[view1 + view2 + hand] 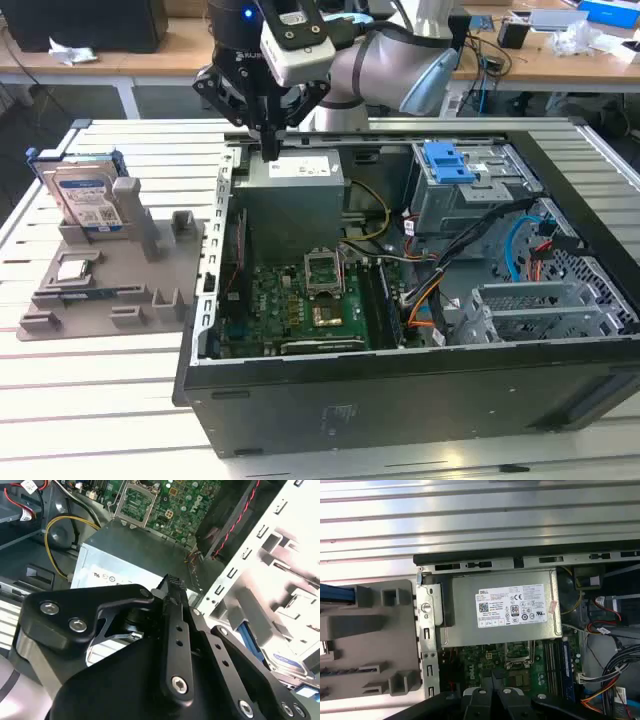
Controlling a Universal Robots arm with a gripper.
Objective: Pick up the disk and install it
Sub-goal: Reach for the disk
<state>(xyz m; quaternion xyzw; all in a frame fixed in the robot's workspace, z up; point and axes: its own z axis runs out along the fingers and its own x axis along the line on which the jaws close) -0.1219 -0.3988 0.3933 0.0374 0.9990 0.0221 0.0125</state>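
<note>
Over on the exterior view's left, the disk (88,200) stands on edge in a grey holder (110,290), well apart from the arm. Next along, the gripper (270,150) hangs just above the silver power supply (295,185) inside the open computer case (400,400), jaws pressed together, empty. Farther right sits a blue bracket (448,162).

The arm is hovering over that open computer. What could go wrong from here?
The gripper hangs close above the power supply, beside the case wall; swinging toward the disk, it might clip that wall. The disk stands on edge in the gray holder, so an off-centre grab might tip it.
</note>
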